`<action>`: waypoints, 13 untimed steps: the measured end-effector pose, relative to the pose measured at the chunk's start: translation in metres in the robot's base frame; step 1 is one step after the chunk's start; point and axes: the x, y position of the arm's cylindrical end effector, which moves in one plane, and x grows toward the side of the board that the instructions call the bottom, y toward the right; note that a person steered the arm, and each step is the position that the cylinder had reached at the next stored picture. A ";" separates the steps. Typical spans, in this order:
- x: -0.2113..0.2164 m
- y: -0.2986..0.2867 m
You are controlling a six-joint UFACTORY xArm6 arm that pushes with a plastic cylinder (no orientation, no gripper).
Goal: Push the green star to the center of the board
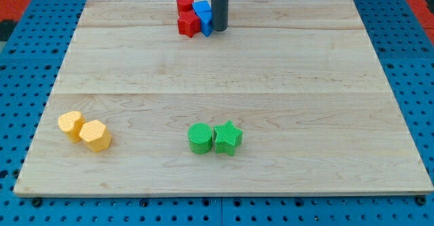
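My tip [220,29] is moving near the view's top edge of the table [325,83], just beside a cluster of red and blue blocks: a red cylinder [185,3], a red star-like block [188,24] and two blue blocks [203,15] whose shapes I cannot make out. There is no hand on this arm, only the rod, so it is holding nothing and can only push.

The green star [228,138] is sitting well apart from the tip, low in the view, slightly right of the middle, touching a green cylinder [200,138] on its left. Two yellow blocks [85,130], the nearer one hexagonal, are lying toward the view's lower left, clear of any likely path.

The step in hand, as I judge it, is getting behind the star. The centre is lying above the star in the view, so the tip should be travelling round the star's right side, well clear of it, and arriving just below it. Coming straight down would be knocking the star further from the centre. From below, the push should be going upward and a touch leftward, aimed through the star's middle so that it is not spinning off sideways. The green cylinder will probably be brushed; a slow stroke with small corrections should be keeping the star on line.
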 end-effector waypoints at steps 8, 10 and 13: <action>0.275 0.018; 0.209 0.002; 0.166 -0.048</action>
